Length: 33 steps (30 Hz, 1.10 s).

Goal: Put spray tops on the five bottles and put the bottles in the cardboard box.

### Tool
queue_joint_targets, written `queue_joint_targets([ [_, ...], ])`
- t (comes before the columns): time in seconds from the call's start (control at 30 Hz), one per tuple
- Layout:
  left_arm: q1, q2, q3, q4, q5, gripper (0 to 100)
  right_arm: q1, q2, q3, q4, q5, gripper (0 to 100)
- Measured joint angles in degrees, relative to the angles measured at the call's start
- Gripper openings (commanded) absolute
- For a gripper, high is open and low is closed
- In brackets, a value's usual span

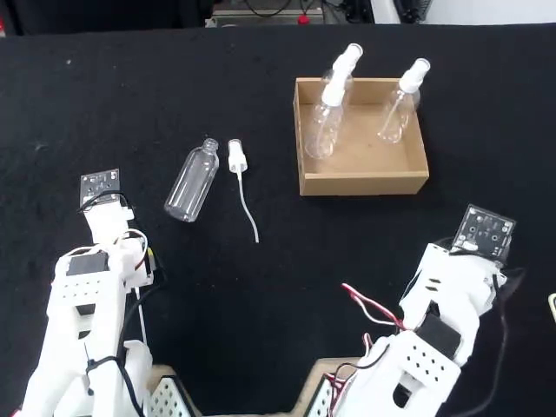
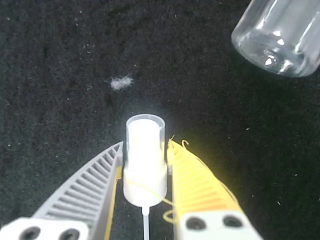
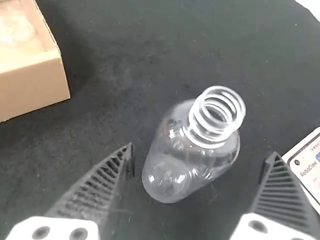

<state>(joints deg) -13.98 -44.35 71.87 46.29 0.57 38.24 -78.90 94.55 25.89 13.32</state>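
Note:
My left gripper (image 2: 145,145) is shut on a white spray top (image 2: 145,160), whose thin tube runs back between the fingers. The base of a clear, capless bottle (image 2: 280,35) lies just beyond it; in the high view this bottle (image 1: 193,181) lies on the black table beside a loose spray top (image 1: 237,156) with a long tube. My right gripper (image 3: 200,150) is open around another clear bottle (image 3: 192,155), its threaded neck bare and facing the camera, with both fingers apart from it. The cardboard box (image 1: 360,182) holds three bottles with spray tops.
A corner of the box (image 3: 25,75) is close to the right gripper. A phone (image 3: 310,162) lies at the table's right edge. A bit of white lint (image 2: 121,82) lies ahead of the left gripper. Black cloth covers the table.

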Motion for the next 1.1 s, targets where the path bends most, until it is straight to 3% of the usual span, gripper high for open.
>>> queue_joint_targets([
  [0.27, 0.0, 0.0, 0.0, 0.0, 0.0, 8, 0.0, 0.0, 0.8, -2.5, -0.1, 35.4],
  [0.43, 0.0, 0.0, 0.0, 0.0, 0.0, 8, -1.7, 0.0, 1.5, -2.7, 0.0, 21.7],
  [1.1, 0.0, 0.0, 0.0, 0.0, 0.0, 8, -1.0, 0.0, 2.1, -2.7, 0.0, 20.8],
])
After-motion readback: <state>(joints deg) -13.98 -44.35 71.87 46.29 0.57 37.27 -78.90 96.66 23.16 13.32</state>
